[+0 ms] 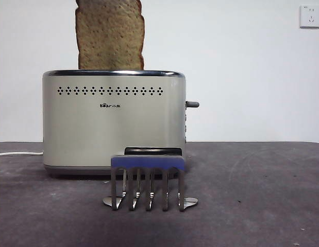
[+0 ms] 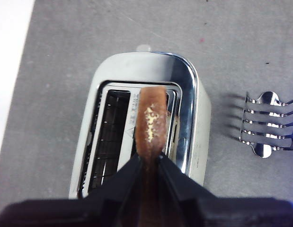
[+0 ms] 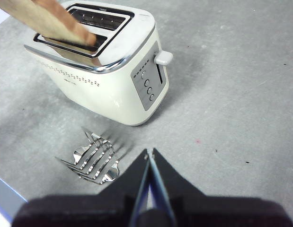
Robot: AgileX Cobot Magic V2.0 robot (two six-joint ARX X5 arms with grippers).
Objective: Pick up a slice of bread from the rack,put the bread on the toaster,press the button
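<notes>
The slice of bread [image 1: 110,33] stands upright over the cream toaster [image 1: 113,123], its lower end hidden behind the chrome rim. In the left wrist view my left gripper [image 2: 148,163] is shut on the bread's crust edge [image 2: 151,120], holding it over the toaster's [image 2: 189,94] slot nearer the rack. The metal rack [image 1: 147,180] stands empty in front of the toaster. My right gripper [image 3: 150,156] is shut and empty, above the table beside the rack [image 3: 94,161], apart from the toaster [image 3: 113,80] and bread [image 3: 47,19].
The toaster's lever [image 3: 164,57] sits at the top of its track on the end panel, above round buttons [image 3: 147,82]. A white cord [image 1: 17,153] runs off to the left. A wall socket [image 1: 309,16] is at the upper right.
</notes>
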